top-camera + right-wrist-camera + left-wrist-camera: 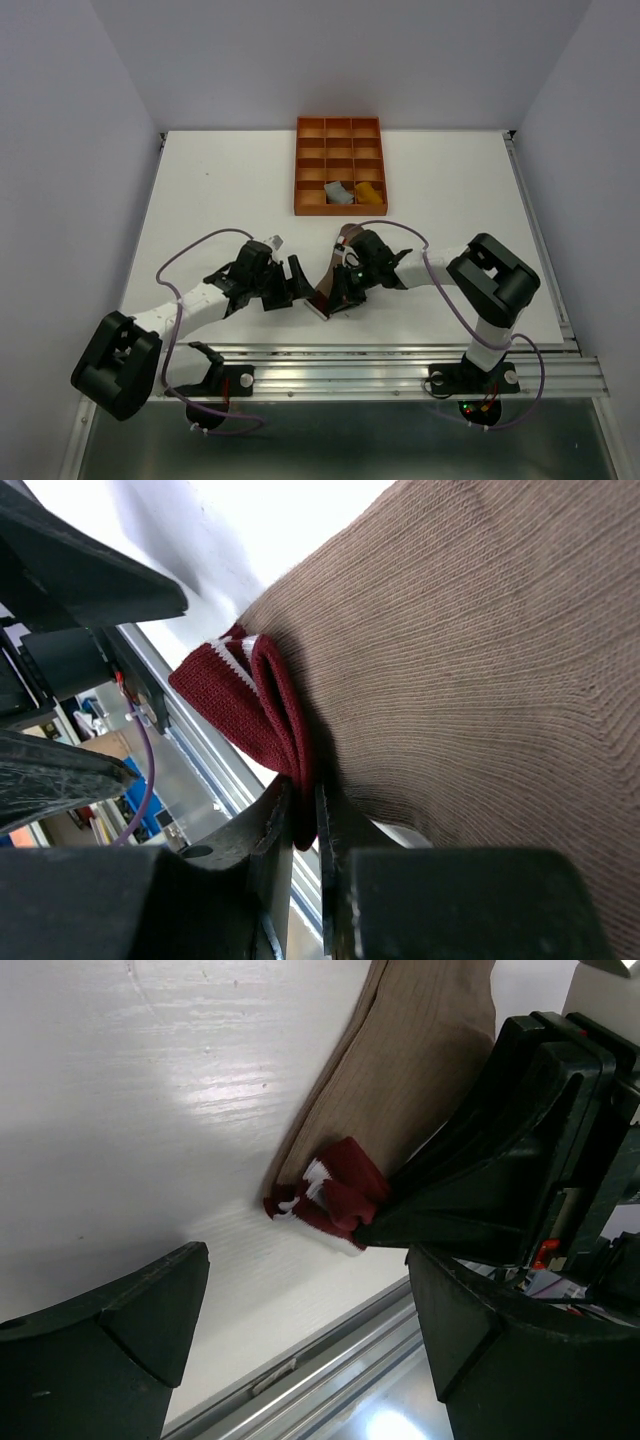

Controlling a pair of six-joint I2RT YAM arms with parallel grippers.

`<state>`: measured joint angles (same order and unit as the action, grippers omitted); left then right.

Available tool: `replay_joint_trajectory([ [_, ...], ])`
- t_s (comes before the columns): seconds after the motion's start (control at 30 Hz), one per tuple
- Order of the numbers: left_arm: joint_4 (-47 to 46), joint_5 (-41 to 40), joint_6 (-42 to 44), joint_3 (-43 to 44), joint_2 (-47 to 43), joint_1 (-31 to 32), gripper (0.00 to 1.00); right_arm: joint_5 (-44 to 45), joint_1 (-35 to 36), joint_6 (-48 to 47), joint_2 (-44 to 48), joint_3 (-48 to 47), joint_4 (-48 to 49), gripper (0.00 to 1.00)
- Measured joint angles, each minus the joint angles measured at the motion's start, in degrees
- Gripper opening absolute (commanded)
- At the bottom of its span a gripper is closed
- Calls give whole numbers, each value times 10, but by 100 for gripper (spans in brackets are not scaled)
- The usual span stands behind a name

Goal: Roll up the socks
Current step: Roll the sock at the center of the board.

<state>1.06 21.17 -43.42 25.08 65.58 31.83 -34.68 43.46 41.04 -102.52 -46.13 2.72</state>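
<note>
The taupe-brown sock (pixel 329 272) lies stretched on the white table between my two grippers, its maroon-white cuff (pixel 335 1195) near the front edge. My right gripper (pixel 342 297) is shut on that cuff (pixel 245 700), the folded maroon edge pinched between its fingertips (pixel 305 795). My left gripper (pixel 291 284) is open and empty just left of the cuff, its jaws (pixel 305 1290) spread wide and facing it. The sock's ribbed body fills the right wrist view (pixel 480 660). The grey sock (pixel 340 192) and the mustard yellow sock (pixel 368 191) sit rolled in the tray.
The orange compartmented tray (pixel 338 122) stands at the back centre of the table. The metal rail (pixel 380 360) runs along the front edge, close below the cuff. Grey walls enclose both sides.
</note>
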Motion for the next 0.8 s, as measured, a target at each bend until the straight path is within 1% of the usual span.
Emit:
replay_joint_trajectory([
  [0.17,-39,1,-10,0,38,8,86,-6,-3,-1,-3,-1,1,9],
  [0.23,-57,6,-16,0,54,10,81,-7,-3,-3,-4,-2,0,9],
  [0.27,-67,8,-17,0,61,12,76,-9,-3,-3,-6,-3,0,9],
  [0.33,-83,11,-20,0,73,17,75,-12,-3,-3,-9,-6,-1,9],
  [0.37,-88,11,-23,0,79,21,69,-14,-3,-3,-10,-7,-1,9],
  [0.47,-100,11,-25,0,90,28,56,-14,-3,-5,-11,-9,-2,9],
  [0.53,-106,10,-24,0,104,32,54,-14,-3,-7,-11,-9,-2,9],
  [0.57,-107,10,-26,0,108,33,49,-14,-3,-7,-11,-10,-2,9],
  [0.6,-112,11,-27,1,113,34,46,-14,-3,-8,-11,-10,-3,9],
  [0.63,-112,9,-25,1,115,34,46,-14,-3,-8,-11,-10,-3,9],
  [0.73,-118,9,-30,3,126,35,28,-14,-3,-10,-11,-10,-3,9],
  [0.77,-119,5,-29,5,131,37,15,-15,-3,-12,-11,-10,-3,10],
  [0.8,-121,5,-32,6,138,38,8,-15,-3,-12,-11,-10,-3,12],
])
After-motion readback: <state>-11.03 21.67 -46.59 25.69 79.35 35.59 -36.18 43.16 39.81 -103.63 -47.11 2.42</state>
